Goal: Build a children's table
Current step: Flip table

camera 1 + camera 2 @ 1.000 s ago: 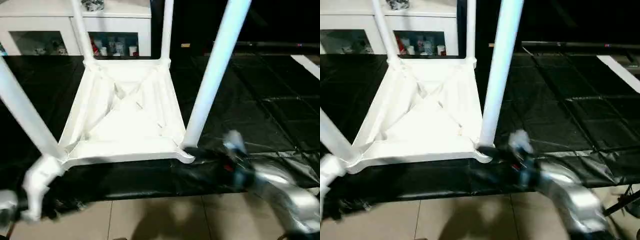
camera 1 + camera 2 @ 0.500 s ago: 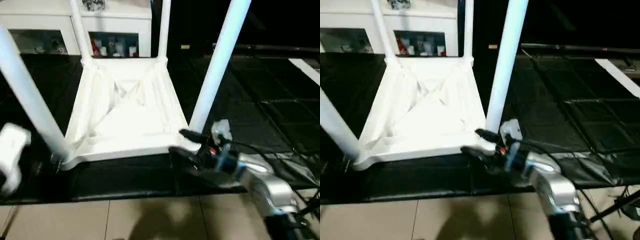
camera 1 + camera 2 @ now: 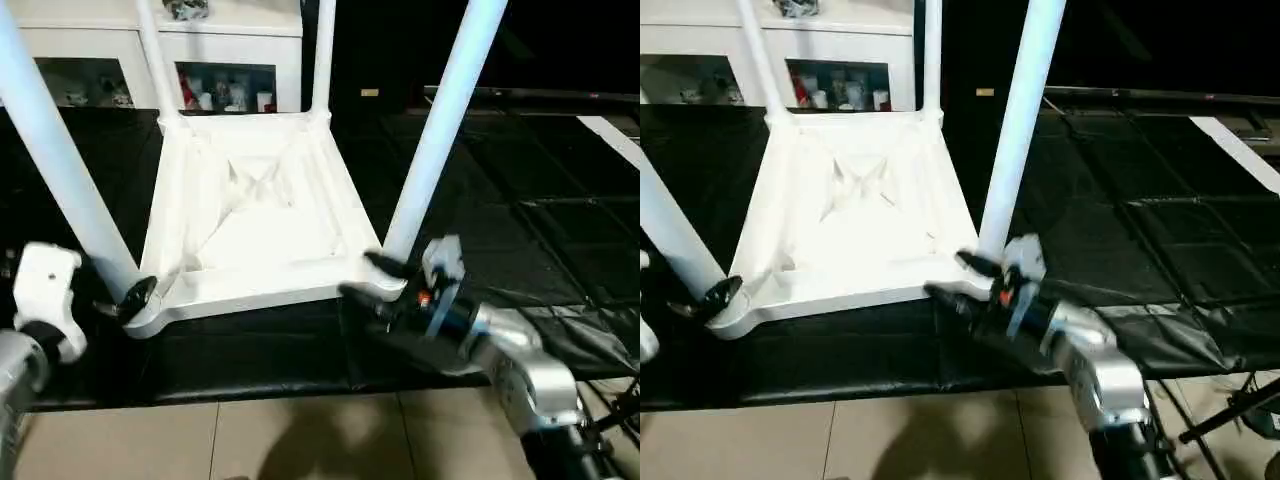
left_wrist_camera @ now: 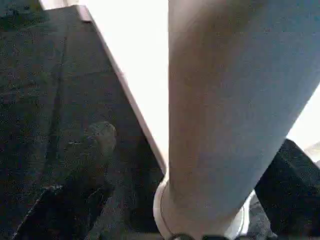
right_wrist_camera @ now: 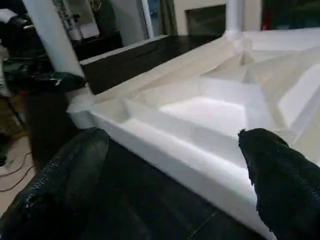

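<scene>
The white children's table top [image 3: 260, 215] lies upside down on the black cover, ribbed underside up. All four tube legs stand in its corner sockets: near-left leg [image 3: 60, 160], near-right leg [image 3: 440, 120] and two far legs [image 3: 155, 60]. My left gripper [image 3: 128, 300] is at the near-left corner, open, with its fingers [image 4: 95, 145] on either side of that leg's base [image 4: 225, 125]. My right gripper [image 3: 370, 282] is at the near-right corner, open. Its fingers [image 5: 65, 180] straddle the top's near rim [image 5: 165, 150], just beside the near-right leg's foot.
A white cabinet with glass doors [image 3: 100, 50] stands behind the table. The black cover [image 3: 520, 200] stretches far to the right. Its front edge drops to a tiled floor [image 3: 300, 440] close below my arms.
My left arm has risen from the cover's front edge to the near-left leg's base. My right gripper has moved left and forward onto the near-right corner.
</scene>
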